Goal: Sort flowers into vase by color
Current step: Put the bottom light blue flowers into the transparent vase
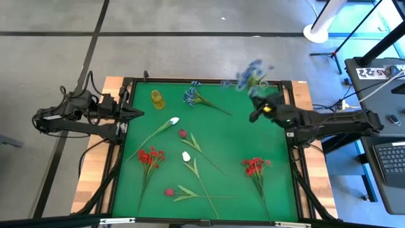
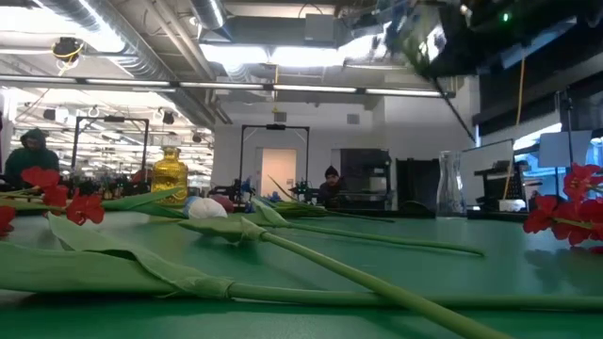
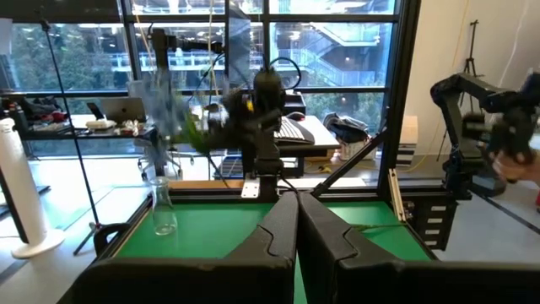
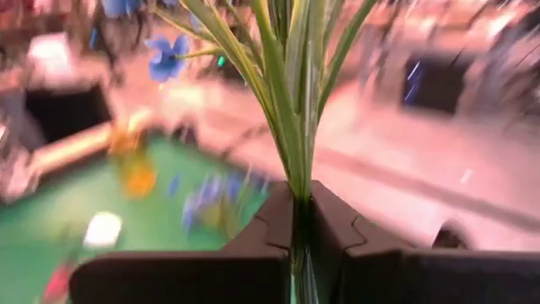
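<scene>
Blue flower [image 1: 253, 74] is up in the air at the far right of the green mat [image 1: 228, 136], pinched in the right claw [image 1: 255, 114].
The claw is clamped tight on the green stem [image 4: 295, 152] so the flower cannot drop on its way to the clear vase [image 3: 163, 207] close by. The left claw [image 3: 297, 221], fingers together and empty, waits at the far left. Red flowers [image 1: 149, 156], white buds [image 1: 174, 120] and one more blue bunch [image 1: 191, 95] lie flat on the mat, likely waiting their turn.

a white label with large printed characters on the desk at the top right of the high view
</scene>
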`<action>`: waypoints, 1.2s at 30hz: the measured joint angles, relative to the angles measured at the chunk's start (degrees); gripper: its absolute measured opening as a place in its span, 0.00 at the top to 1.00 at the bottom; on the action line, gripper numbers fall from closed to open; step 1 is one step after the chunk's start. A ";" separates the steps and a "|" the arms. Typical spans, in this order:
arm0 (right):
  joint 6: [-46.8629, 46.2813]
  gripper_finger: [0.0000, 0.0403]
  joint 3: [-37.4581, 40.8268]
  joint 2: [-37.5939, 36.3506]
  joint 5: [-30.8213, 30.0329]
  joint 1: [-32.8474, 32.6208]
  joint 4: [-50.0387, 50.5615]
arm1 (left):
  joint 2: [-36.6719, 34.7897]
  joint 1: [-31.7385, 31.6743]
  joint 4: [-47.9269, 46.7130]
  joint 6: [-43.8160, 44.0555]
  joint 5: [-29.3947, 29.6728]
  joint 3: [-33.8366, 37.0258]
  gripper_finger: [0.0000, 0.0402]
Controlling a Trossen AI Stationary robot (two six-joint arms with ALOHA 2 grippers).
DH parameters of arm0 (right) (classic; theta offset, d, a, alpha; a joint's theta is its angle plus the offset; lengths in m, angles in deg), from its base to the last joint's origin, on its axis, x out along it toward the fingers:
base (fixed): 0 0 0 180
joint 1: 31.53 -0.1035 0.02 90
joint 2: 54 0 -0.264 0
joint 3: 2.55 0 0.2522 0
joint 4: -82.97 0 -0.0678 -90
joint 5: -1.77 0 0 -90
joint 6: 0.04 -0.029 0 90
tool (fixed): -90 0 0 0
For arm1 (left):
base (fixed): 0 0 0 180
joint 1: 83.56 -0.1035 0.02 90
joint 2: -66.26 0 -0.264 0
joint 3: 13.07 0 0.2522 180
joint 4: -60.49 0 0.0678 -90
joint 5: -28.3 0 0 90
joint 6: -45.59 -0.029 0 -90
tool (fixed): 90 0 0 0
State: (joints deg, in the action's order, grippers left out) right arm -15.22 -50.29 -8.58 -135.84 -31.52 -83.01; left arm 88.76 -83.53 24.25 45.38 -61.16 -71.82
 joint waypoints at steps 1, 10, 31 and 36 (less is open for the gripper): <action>3.05 0.97 0.00 -0.68 -2.01 0.00 -2.58 | -0.01 -0.02 0.00 0.00 0.01 0.01 1.00; 20.87 0.96 0.00 -0.07 -2.32 8.57 -22.00 | 0.00 -0.01 0.00 0.00 -0.01 0.00 1.00; 14.63 0.97 0.40 11.06 34.73 48.44 -24.27 | 0.00 0.00 0.00 0.00 0.01 0.00 1.00; 14.99 0.97 6.63 12.34 34.72 48.89 -34.77 | -0.01 0.00 0.00 0.00 0.00 0.00 1.00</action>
State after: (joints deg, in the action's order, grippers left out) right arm -0.23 -43.66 3.76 -101.13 17.38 -117.78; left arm 88.75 -83.53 24.25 45.39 -61.15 -71.82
